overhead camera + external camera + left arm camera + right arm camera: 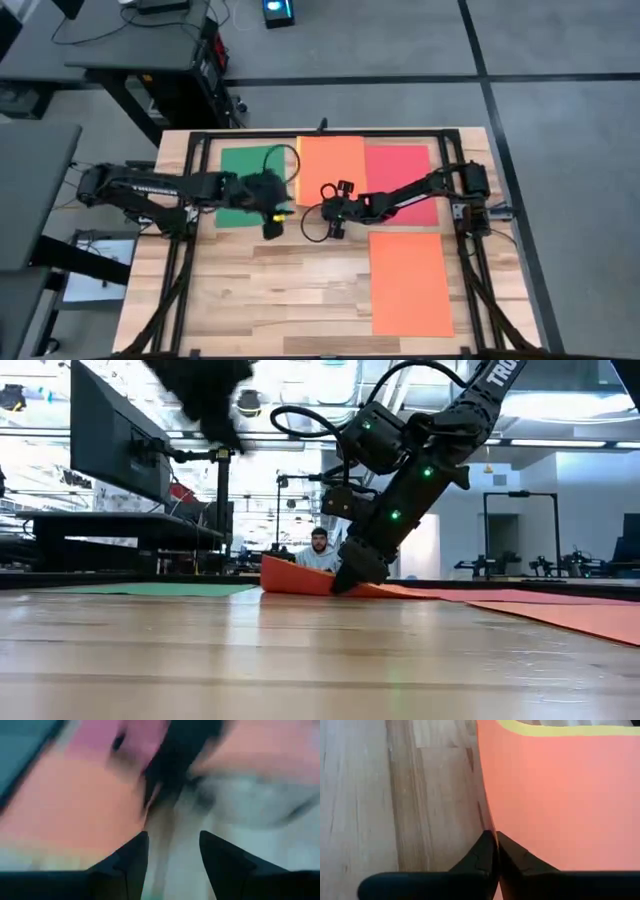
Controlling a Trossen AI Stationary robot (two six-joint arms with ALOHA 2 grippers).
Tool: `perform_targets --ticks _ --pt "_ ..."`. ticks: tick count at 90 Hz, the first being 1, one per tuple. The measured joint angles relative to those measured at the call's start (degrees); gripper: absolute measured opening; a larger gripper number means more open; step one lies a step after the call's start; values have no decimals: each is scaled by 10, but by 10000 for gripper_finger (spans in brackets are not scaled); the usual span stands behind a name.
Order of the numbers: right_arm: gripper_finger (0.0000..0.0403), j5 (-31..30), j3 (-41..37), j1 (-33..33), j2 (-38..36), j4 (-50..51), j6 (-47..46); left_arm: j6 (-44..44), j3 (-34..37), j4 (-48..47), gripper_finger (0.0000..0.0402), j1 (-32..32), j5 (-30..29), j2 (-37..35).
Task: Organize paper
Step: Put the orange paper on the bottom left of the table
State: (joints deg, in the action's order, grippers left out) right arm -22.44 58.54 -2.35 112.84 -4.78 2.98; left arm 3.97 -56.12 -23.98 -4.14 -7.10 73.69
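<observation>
Four sheets of paper lie on the wooden table: a green sheet [240,170] at the far left, an orange sheet [331,160] beside it, a red sheet [400,175] to its right, and a second orange sheet [410,282] near the right. My right gripper [333,218] is shut on the far orange sheet [560,795] at its near edge. A yellow strip [545,728] shows past that sheet's other edge. My left gripper [172,860] hovers open above the table, between the green and orange sheets [270,222], holding nothing. My right gripper pinches the far orange sheet's near edge [492,827] between its two fingertips. The fingers [350,575] slant down from the table's right. The pinched edge [290,575] is raised off the wood, and so is the left part of the sheet.
Bare wood [260,290] stretches over the table's near left. A black frame [320,133] runs round the table's far edge and sides. A person [318,550] sits in the room beyond the table, and desks with monitors [115,440] stand at the left.
</observation>
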Motion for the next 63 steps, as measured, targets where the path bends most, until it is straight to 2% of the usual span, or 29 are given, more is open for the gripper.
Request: perform_targets --ticks 7,14,30,38,43,54,63 --pt "0 0 0 0 -3 1 -1 31 5 -66 160 -42 11 37" --pt "0 1 0 2 -4 0 -2 78 20 -118 160 -91 -3 68" --pt "0 2 0 12 -4 8 -13 138 41 -110 160 -159 -150 92" --pt "0 2 0 19 -4 13 -15 113 38 -71 160 -152 -216 86" --pt "0 3 0 24 -4 12 -14 81 38 -58 160 -136 -231 86" --pt "0 3 1 35 -4 12 -12 18 40 -26 160 -81 -221 87" --pt "0 1 1 43 -4 12 -8 -22 40 -3 160 -35 -174 88"
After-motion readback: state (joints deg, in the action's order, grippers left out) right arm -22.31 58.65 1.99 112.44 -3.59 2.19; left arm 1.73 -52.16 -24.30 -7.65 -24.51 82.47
